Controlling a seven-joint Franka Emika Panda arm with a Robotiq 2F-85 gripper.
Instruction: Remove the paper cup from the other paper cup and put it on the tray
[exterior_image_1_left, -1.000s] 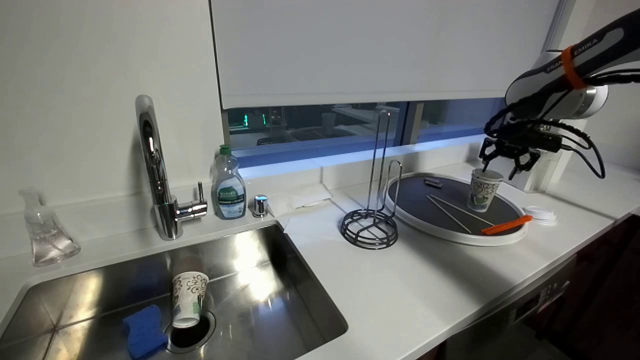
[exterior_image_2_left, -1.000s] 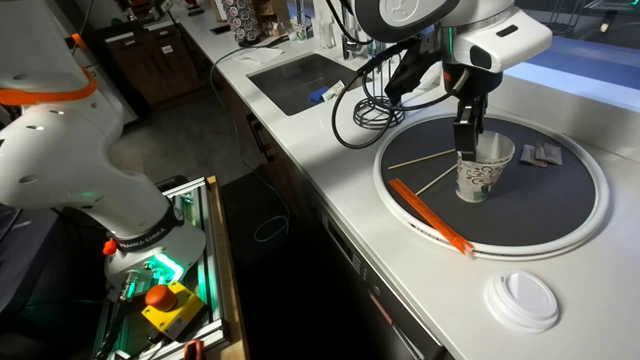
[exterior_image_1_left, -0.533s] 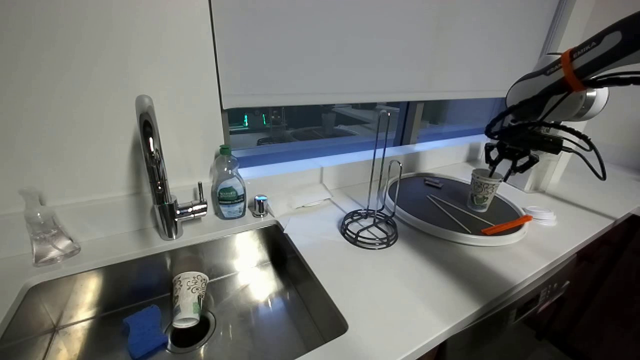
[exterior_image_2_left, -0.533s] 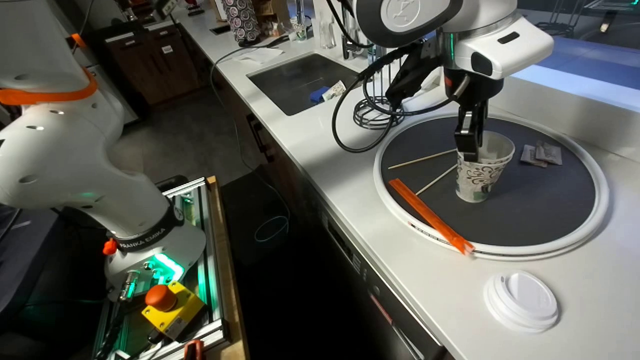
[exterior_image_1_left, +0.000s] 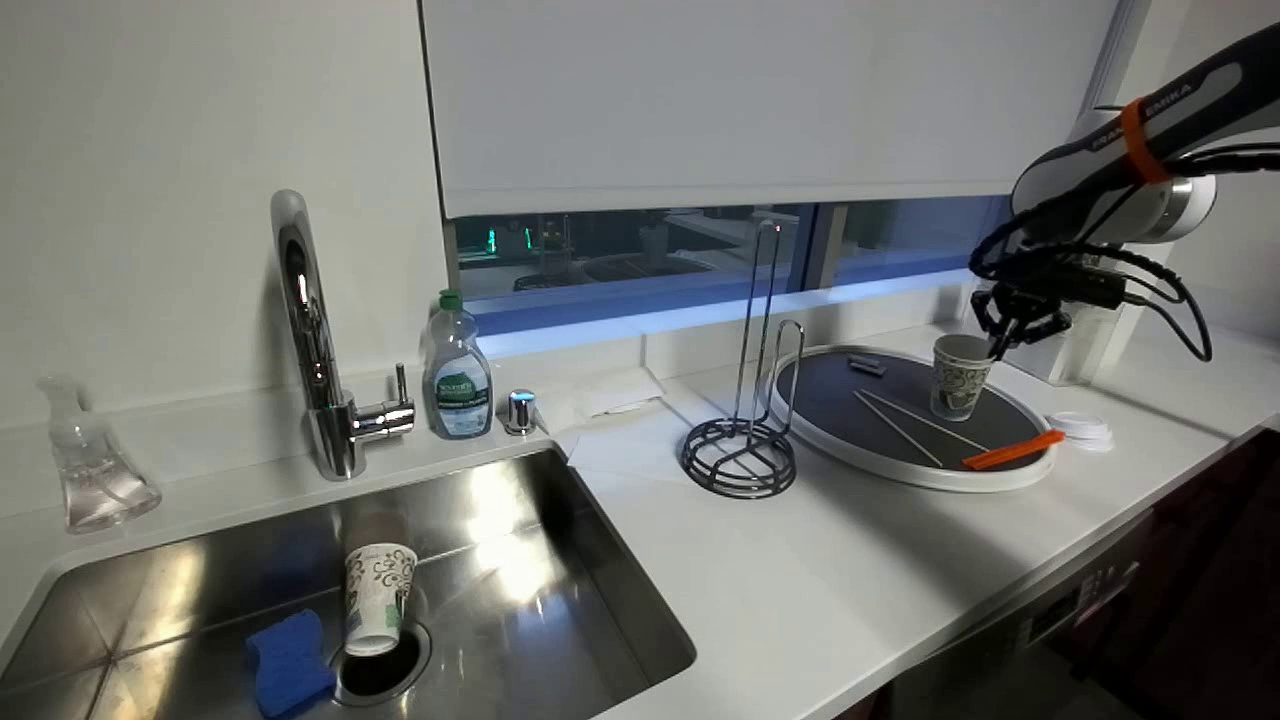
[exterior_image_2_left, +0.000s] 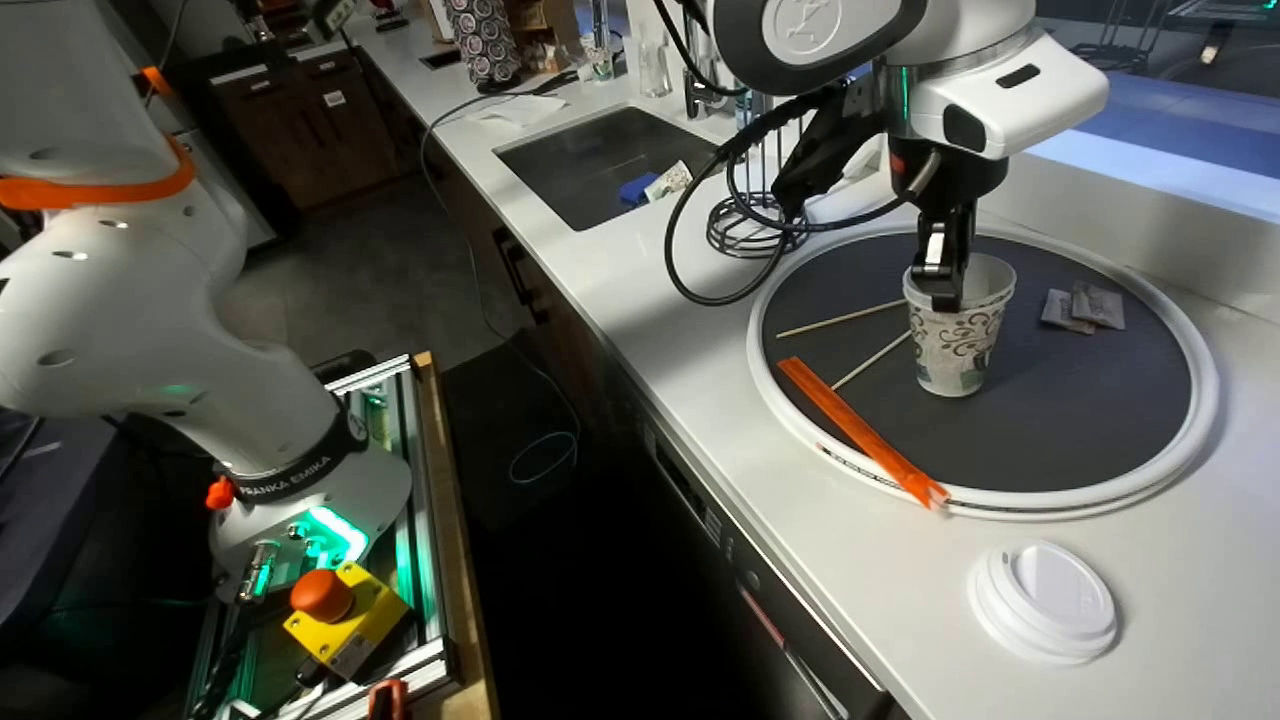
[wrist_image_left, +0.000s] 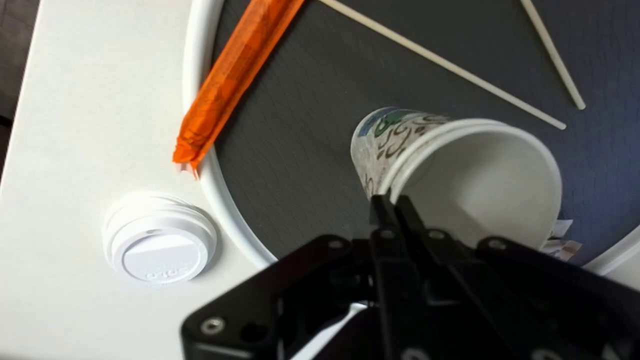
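Observation:
Two patterned paper cups stand nested on the grey, pale-rimmed tray (exterior_image_2_left: 1060, 430). In the wrist view, the inner paper cup (wrist_image_left: 490, 185) shows its white inside, and its rim sits just above that of the outer paper cup (wrist_image_left: 395, 145). My gripper (wrist_image_left: 392, 201) is shut on the inner cup's rim, one finger inside the cup and the other outside. Whether the outer cup's rim is pinched too, I cannot tell. Both exterior views show the gripper (exterior_image_1_left: 1003, 350) at the edge of the cups' mouth, and the cups are nearly upright.
An orange packet (exterior_image_2_left: 860, 430) lies across the tray's rim beside two thin sticks (wrist_image_left: 445, 65). Small sachets (exterior_image_2_left: 1085, 308) rest on the tray. White lids (exterior_image_2_left: 1045, 600) are on the counter near it. A wire stand (exterior_image_1_left: 740, 460) is close by. The sink holds another cup (exterior_image_1_left: 378, 600) and a sponge (exterior_image_1_left: 290, 660).
The fingers have come together from wide apart onto the cup rim. The nested cups have shifted slightly and stand a little straighter; the arm has hardly moved.

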